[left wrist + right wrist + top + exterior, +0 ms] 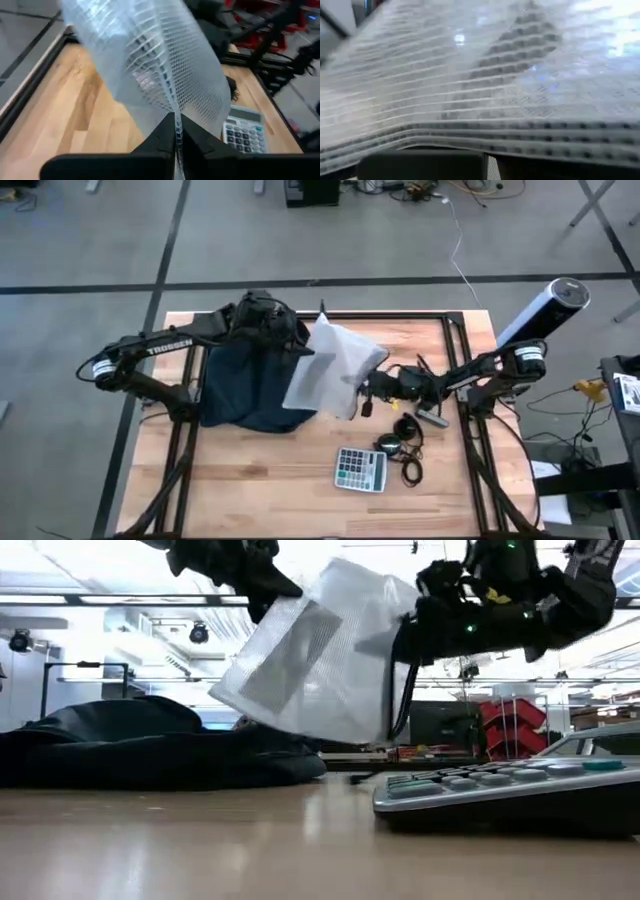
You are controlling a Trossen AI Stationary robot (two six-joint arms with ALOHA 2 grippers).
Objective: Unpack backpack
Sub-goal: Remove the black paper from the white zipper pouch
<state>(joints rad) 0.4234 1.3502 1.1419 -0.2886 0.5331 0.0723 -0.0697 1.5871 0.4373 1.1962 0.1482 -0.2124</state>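
The dark navy backpack (245, 385) lies slumped on the table's left half (150, 745). A silvery-grey mesh pouch (335, 365) hangs in the air to its right, clear of the table (320, 660), held between both grippers. My left gripper (303, 348) is shut on the pouch's far-left side. My right gripper (365, 387) is shut on its right side. In the right wrist view the pouch (480, 75) fills nearly the whole picture. My left gripper pinches an edge of the pouch (175, 117) between its two fingers, coming from the table's left and above. The pouch spreads away from the fingertips, lifted clear of the table. My right gripper holds the pouch's right edge (395, 650), coming about level from the table's right. In its wrist view a dark-stitched seam (520, 132) runs just past the fingers; the contact itself is hidden by the pouch.
A grey calculator (360, 470) lies near the table's front, with black headphones and cables (400, 445) just to its right. Bare wood shows at the near left (240, 480). Black frame rails run along the table's edges.
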